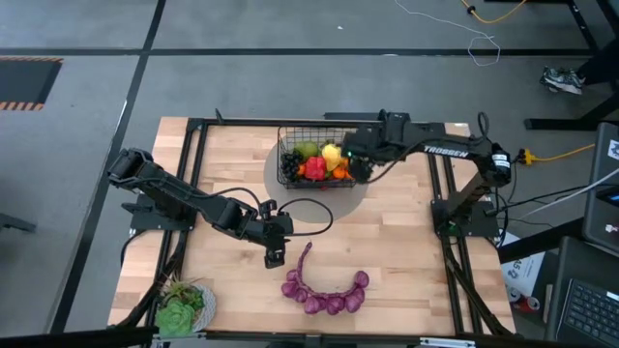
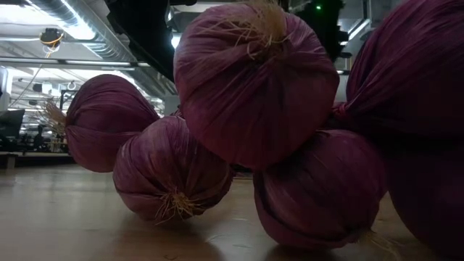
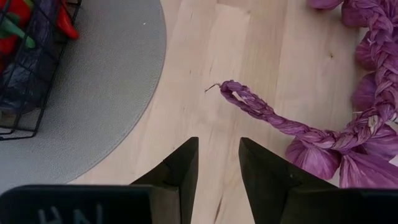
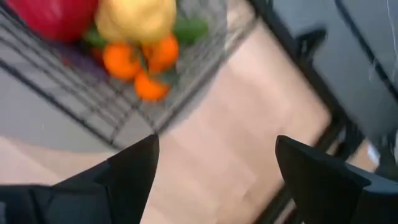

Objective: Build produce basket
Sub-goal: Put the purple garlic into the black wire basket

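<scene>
The black wire basket (image 1: pixel 308 159) stands on a round grey mat (image 1: pixel 319 198) at the table's far middle. It holds produce: a yellow pear (image 4: pixel 137 17), oranges (image 4: pixel 140 62), a red pepper (image 1: pixel 314 168), green and dark pieces. The purple string of onions (image 1: pixel 327 290) lies on the wood near the front edge, and its braided tail (image 3: pixel 249 102) points toward the mat. My left gripper (image 3: pixel 217 168) hovers open just short of that tail. My right gripper (image 4: pixel 214 168) hangs wide open over the table by the basket's right side.
A small plate of leafy greens (image 1: pixel 184 307) sits at the near left corner. A black cable (image 1: pixel 309 208) loops over the mat's near edge. The onions (image 2: pixel 246 87) fill the low view. Bare wood (image 1: pixel 406 251) lies to the right of the string.
</scene>
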You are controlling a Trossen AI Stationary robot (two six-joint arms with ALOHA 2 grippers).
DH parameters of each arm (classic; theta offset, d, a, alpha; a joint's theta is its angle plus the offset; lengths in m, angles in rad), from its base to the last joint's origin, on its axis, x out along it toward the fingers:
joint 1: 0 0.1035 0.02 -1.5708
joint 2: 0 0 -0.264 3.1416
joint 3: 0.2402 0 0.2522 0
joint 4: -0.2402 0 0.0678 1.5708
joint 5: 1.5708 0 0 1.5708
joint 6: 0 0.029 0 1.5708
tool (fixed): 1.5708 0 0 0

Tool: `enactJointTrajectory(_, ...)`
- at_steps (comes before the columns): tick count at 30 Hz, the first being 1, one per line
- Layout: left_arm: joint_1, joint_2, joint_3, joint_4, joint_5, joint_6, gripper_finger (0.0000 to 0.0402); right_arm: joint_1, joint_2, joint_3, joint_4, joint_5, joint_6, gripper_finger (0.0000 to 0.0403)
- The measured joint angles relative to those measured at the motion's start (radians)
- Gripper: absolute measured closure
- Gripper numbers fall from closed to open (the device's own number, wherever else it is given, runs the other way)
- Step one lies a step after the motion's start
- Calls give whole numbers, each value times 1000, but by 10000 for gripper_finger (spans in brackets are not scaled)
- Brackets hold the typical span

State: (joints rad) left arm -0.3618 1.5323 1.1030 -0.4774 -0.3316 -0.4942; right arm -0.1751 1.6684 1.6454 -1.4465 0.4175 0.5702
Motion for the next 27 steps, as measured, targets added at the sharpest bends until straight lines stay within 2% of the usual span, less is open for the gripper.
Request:
enactJointTrajectory(4,2,0,0,1,0,-1,292,70,1,-62,-43,-43,163,81)
enactJointTrajectory(8,2,0,0,1,0,-1,292,143,2,-138,-35,-55,124,81)
enactJointTrajectory(13,2,0,0,0,0,0,292,238,2,-248,-36,-110,160,81)
enactJointTrajectory(19,2,0,0,0,0,0,292,374,2,-380,-78,-53,72,81)
enactJointTrajectory(20,2,0,0,0,0,0,292,392,2,-398,-84,-78,81,81)
enactJointTrajectory(22,2,0,0,0,0,0,292,432,2,-433,-84,-119,204,81)
enactJointTrajectory(24,2,0,0,0,0,0,292,486,2,-455,-54,-95,248,81)
enactJointTrajectory(27,3,0,0,0,0,0,292,579,-1,-479,96,-25,147,81)
